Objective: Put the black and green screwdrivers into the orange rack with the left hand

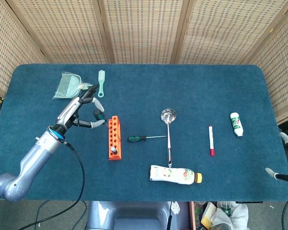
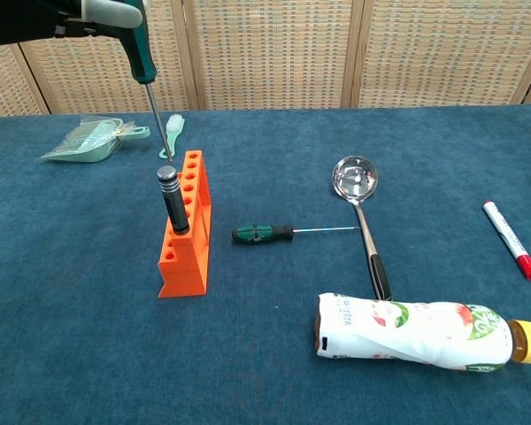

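Meanwhile: Left Hand Held a Screwdriver Above the Rack

Nearest the camera in the chest view lay a squeezed drink bottle on its side, well to the right of the left hand and far forward of it. Just beyond the bottle a metal ladle stretched away, bowl at the far end. A green screwdriver lay flat on the blue table, its thin shaft pointing at the ladle's handle; it sat to the right of the left hand, apart from it, and just right of the orange rack. A black screwdriver stood upright in one of the rack's near holes.

Over the rack's far end, the left hand grasped a teal-handled screwdriver, shaft hanging almost straight down, tip close above the far holes; whether it touched the rack could not be told. In the head view the fingers were wrapped round the handle just left of the rack.

Beyond the hand lay a pale green brush and a pale green dustpan. Far to the right lay a red marker and a small white bottle. The right hand showed only at the table's right edge; it was open and empty
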You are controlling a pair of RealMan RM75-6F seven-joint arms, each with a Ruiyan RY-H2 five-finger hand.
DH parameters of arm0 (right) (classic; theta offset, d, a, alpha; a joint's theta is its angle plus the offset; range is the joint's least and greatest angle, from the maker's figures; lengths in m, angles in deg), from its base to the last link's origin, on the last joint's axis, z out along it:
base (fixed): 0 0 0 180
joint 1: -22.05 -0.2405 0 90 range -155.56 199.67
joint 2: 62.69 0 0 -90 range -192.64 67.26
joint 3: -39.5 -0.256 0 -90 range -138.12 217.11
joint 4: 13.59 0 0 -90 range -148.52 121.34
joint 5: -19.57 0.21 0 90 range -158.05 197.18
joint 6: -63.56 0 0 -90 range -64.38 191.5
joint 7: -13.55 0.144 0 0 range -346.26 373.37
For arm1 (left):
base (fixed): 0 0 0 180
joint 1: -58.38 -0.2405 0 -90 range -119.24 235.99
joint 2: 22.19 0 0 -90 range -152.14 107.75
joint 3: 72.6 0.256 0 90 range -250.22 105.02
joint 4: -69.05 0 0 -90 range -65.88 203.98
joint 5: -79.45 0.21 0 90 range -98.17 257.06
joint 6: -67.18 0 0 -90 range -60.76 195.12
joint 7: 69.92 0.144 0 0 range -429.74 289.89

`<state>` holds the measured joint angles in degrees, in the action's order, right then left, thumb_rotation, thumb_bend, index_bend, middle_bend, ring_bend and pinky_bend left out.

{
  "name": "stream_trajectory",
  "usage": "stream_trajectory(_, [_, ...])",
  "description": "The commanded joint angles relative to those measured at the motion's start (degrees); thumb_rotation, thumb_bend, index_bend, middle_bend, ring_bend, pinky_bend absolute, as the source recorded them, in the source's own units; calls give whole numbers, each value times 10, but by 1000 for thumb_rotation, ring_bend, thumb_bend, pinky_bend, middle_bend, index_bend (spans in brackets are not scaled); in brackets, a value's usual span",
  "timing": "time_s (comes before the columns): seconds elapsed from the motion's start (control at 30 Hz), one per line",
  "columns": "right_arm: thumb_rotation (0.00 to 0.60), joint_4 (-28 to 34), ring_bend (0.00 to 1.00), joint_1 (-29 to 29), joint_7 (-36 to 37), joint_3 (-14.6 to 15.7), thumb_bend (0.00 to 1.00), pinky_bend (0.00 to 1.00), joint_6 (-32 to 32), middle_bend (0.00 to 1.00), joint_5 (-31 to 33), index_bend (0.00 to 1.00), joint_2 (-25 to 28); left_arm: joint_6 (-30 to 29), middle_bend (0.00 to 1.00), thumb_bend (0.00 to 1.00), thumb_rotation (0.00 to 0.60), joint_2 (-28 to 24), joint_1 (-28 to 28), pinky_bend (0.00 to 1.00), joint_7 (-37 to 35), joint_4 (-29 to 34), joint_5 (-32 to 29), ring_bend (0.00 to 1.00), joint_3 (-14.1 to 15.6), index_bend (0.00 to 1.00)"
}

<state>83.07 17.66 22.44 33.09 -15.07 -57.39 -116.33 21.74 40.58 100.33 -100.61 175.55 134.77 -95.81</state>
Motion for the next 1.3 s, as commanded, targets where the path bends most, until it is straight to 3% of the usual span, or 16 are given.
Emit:
stream_trajectory(0.03, [600, -1, 0, 0, 0, 0, 0, 0, 1, 0, 1, 0, -1, 1, 0, 459, 600, 14, 23, 0, 37, -7, -41, 0, 4, 708])
stream_trajectory(0.6, [600, -3, 0, 0, 4, -3, 0, 0, 1, 0, 6, 0, 0, 1, 0, 459, 600, 29, 63, 0, 109, -11, -124, 0, 0, 708])
stream_trajectory(1.3, [600, -4, 0, 1, 8, -4, 0, 0, 2, 0, 6, 0, 2, 14, 0, 460, 600, 34, 63, 0, 114, -20, -133, 0, -2, 708])
